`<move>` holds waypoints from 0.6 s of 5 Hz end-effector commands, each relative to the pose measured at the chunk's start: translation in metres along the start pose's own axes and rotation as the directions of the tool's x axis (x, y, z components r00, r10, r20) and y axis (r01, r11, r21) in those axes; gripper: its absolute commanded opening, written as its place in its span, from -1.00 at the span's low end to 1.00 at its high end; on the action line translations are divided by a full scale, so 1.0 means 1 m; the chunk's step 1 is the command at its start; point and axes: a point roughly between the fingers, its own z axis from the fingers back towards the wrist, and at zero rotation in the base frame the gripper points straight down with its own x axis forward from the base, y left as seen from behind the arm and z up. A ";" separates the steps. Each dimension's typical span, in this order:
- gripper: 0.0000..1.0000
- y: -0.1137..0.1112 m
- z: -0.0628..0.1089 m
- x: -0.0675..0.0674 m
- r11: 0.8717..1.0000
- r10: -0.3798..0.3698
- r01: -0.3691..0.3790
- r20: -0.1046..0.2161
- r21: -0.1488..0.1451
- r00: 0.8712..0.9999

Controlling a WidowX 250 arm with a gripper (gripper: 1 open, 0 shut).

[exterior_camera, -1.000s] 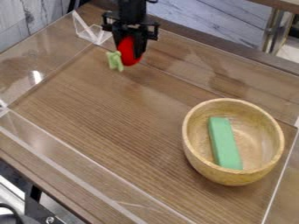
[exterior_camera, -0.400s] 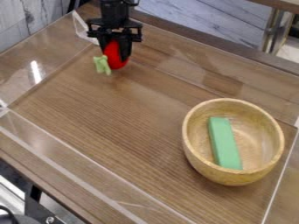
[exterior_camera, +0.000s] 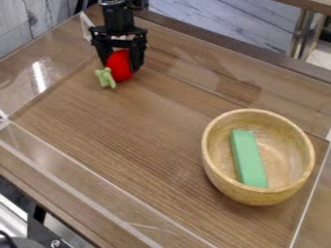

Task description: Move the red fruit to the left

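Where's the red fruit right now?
In the camera picture, the red fruit is near the table's far edge, left of the middle, right under the black gripper and far from the wooden bowl.

The fruit [exterior_camera: 120, 65] is red, its stem [exterior_camera: 105, 77] pale green, the block [exterior_camera: 249, 158] green.

From my remote view, a brown wood-grain tabletop [exterior_camera: 149, 145] spreads below the jaws and toward the camera. Behind them, to the image left, stands a grey, vertically streaked wall panel [exterior_camera: 39, 21]. Pale light glosses the tabletop left of them.
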 end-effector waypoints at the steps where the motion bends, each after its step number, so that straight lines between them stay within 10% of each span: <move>1: 1.00 -0.004 0.024 0.005 1.000 0.012 -0.012 0.060 -0.003 0.998; 3: 1.00 -0.012 0.021 0.004 0.996 0.079 -0.078 0.049 -0.038 0.996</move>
